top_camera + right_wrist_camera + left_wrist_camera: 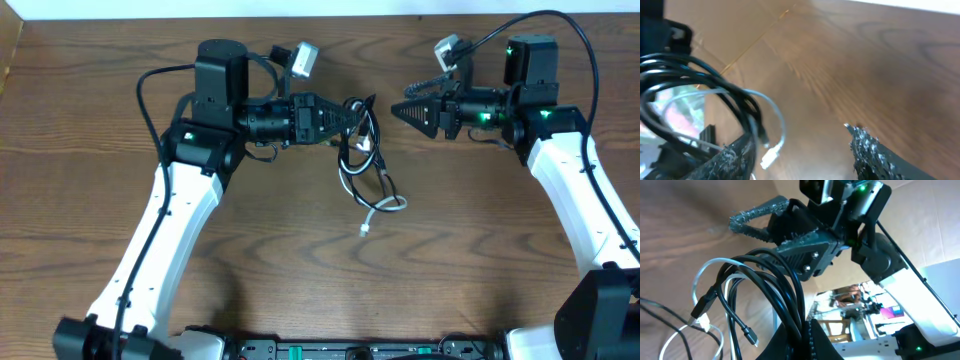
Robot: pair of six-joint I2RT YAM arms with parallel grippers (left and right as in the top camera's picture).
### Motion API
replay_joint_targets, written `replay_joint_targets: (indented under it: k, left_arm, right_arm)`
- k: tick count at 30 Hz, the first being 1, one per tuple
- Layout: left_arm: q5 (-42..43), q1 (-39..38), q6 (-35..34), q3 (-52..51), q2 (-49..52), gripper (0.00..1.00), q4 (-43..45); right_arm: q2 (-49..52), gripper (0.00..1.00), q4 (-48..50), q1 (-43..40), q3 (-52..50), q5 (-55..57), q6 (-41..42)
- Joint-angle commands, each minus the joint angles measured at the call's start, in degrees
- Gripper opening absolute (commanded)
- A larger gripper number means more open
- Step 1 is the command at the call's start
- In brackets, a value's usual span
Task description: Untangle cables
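tangled thin black and white cables [362, 165] hang bunched from the left gripper [350, 112], which is clamped on them. loose ends hang above the brown wooden desk [300, 270] toward the near edge. right gripper [405, 108] is spread wide, just right of the bunch, not touching, tips pointing at it.

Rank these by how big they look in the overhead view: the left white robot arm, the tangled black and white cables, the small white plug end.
Largest: the left white robot arm, by far.
Middle: the tangled black and white cables.
Smallest: the small white plug end, barely a speck.
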Motion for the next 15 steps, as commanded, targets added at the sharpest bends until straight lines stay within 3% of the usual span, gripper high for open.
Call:
replay_joint_targets:
  k: [1, 5, 8, 15]
  left_arm:
    - [3.41, 0.09, 0.76, -0.02, 1.42, 0.08, 0.11]
    - [2.89, 0.09, 0.81, -0.02, 1.75, 0.07, 0.17]
    - [0.79, 0.09, 0.76, -0.02, 1.75, 0.07, 0.11]
    - [-6.10, 0.09, -1.66, -0.02, 1.75, 0.08, 0.15]
  right_arm:
    - [0.00, 0.58, -2.67, 1.01, 0.20, 0.52, -2.10]
    - [0.02, 0.54, -5.18, 1.86, -0.63, 3.32, -2.05]
    - [0.02, 0.43, -6.56, 2.45, -1.07, 3.85, -1.97]
    - [0.33, 0.20, -15.17, 5.18, -1.16, 22.18, 8.48]
